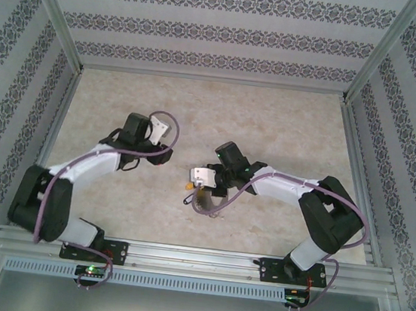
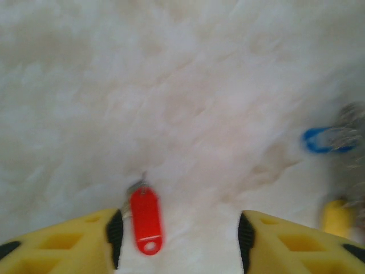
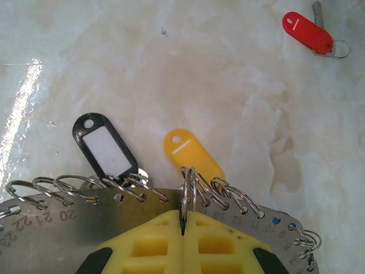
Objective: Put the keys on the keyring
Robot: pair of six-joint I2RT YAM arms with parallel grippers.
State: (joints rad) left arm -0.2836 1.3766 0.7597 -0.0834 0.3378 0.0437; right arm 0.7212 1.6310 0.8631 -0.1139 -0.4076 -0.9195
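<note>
Red key (image 2: pixel 146 220) lies loose on the counter (image 2: pixel 171 85) between my released left jaws, right jaws clenched on the keyring (image 3: pixel 57 228); a skewed pinch may skate the key away.

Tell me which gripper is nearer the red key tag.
Left. The red key tag lies between the parted fingers of the left gripper. The right gripper, shut on the keyring, has it far off ahead.
</note>
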